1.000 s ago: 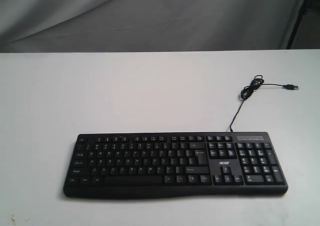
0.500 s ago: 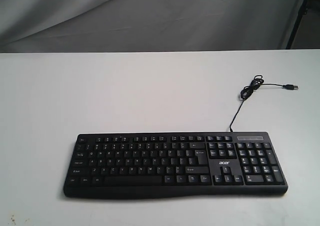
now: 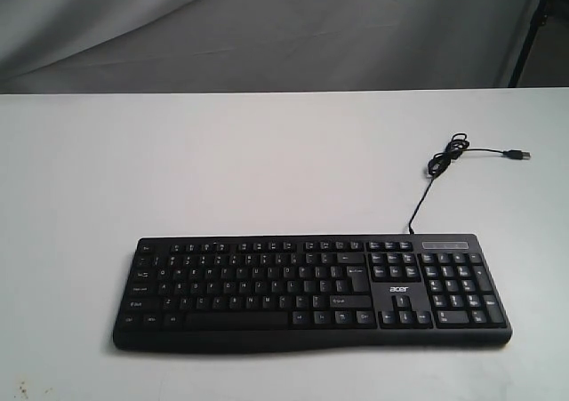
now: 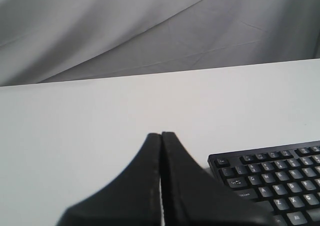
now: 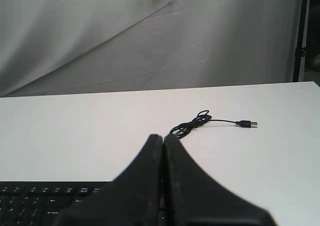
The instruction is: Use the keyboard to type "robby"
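Note:
The black keyboard with white legends and an "acer" logo lies flat near the front of the white table. Its thin cable curls away behind it and ends in a loose USB plug. Neither arm shows in the exterior view. In the left wrist view my left gripper is shut and empty, held beside the keyboard's Esc corner. In the right wrist view my right gripper is shut and empty, above the keyboard's back edge, with the coiled cable beyond it.
A grey cloth backdrop hangs behind the table's far edge. A dark stand leg rises at the far right. Bare white tabletop surrounds the keyboard on all sides.

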Robot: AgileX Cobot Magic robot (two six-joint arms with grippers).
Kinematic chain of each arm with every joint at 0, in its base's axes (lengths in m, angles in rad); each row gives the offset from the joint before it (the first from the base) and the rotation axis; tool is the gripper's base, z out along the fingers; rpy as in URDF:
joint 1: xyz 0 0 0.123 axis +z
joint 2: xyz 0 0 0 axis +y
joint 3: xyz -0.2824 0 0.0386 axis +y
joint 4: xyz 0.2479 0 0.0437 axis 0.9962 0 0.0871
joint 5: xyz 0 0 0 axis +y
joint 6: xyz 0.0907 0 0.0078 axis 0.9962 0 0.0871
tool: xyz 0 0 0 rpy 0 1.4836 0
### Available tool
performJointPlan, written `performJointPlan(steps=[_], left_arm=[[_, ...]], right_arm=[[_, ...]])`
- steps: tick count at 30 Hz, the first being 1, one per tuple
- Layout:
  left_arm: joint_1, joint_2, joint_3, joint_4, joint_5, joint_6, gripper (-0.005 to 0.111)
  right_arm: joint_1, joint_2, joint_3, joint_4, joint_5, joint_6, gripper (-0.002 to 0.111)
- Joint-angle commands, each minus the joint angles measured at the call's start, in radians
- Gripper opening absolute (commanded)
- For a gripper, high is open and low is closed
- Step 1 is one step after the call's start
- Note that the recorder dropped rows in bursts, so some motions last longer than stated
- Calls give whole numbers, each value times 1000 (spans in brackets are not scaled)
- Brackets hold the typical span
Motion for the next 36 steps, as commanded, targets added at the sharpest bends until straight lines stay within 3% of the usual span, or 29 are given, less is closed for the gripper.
performJointPlan(steps=[1,36], left_arm=[[-6,-3,4,5,-7,-3,0],[-6,-3,4,5,-7,-3,0]], right_arm=[[-7,2,3,-14,4,2,0],[-7,2,3,-14,4,2,0]])
